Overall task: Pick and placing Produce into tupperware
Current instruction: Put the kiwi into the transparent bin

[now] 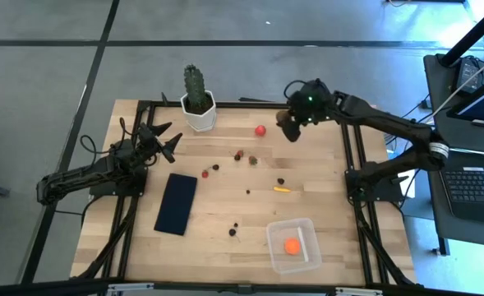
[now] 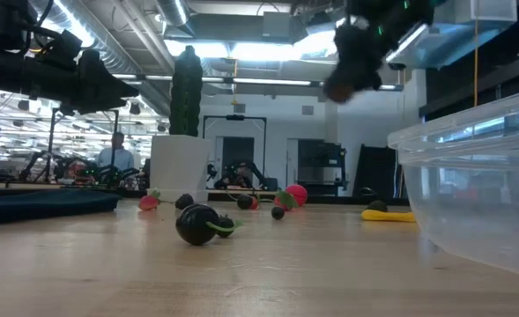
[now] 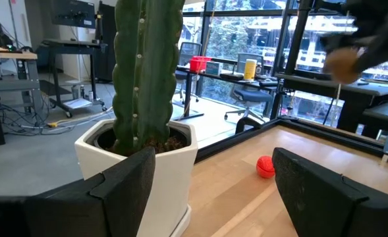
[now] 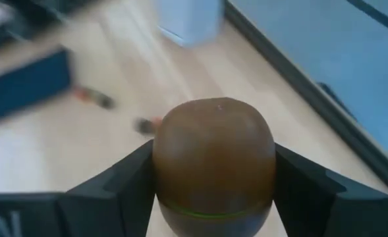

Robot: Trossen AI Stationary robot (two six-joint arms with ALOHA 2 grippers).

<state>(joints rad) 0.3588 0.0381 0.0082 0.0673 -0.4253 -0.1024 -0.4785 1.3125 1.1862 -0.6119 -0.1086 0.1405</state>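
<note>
My right gripper (image 1: 291, 125) hangs above the table's far right part, shut on a brown egg-shaped toy piece (image 4: 213, 158), which also shows high in the low view (image 2: 340, 86). The clear tupperware (image 1: 303, 228) stands near the table's near right edge with the orange ball (image 1: 292, 245) inside. On the wood lie the red ball (image 1: 260, 130), the thin yellow piece (image 1: 282, 189) and several dark berry bits (image 1: 235, 227). My left gripper (image 1: 169, 140) waits open beside the cactus, touching nothing. My right gripper pinches the brown piece between its two fingers (image 4: 128, 178), one on each of its opposite sides (image 4: 164, 164). The fingers come slanting down from above. The piece is lifted clear of the table, its rounded end pointing away from the wrist.
A green cactus in a white pot (image 1: 198, 100) stands at the far edge next to my left gripper. A flat dark navy rectangle (image 1: 177, 203) lies left of centre. Bare wood shows between the yellow piece and the tupperware. A laptop desk (image 1: 476, 177) stands off the table's right side.
</note>
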